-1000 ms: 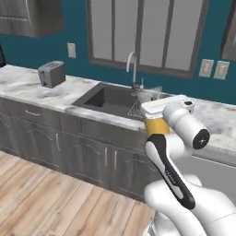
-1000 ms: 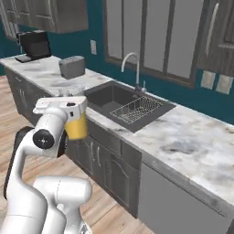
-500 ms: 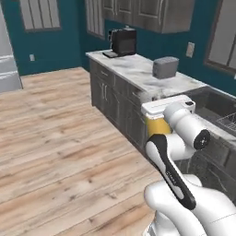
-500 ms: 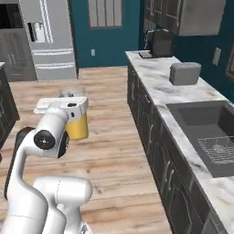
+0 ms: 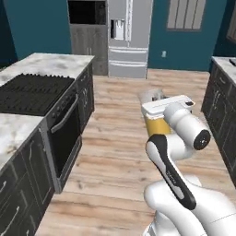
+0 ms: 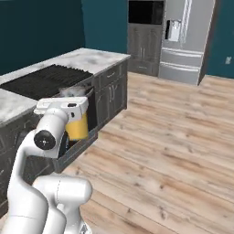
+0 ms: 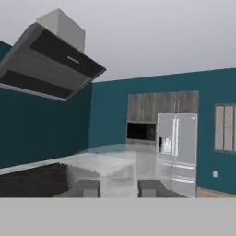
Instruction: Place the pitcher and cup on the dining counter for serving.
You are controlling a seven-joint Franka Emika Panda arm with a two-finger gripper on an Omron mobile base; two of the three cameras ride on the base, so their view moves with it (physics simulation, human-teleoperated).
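Gripping the pitcher (image 5: 153,123) of amber liquid, tool (image 7: 118,188) closed on its glass, upright, above wooden floor (image 5: 120,156).

Lighting is even and fairly bright, with no visible source; shadows on the wood floor (image 5: 115,152) are faint; all three views are soft and low in detail; the fridge (image 6: 183,39) shows no glare.
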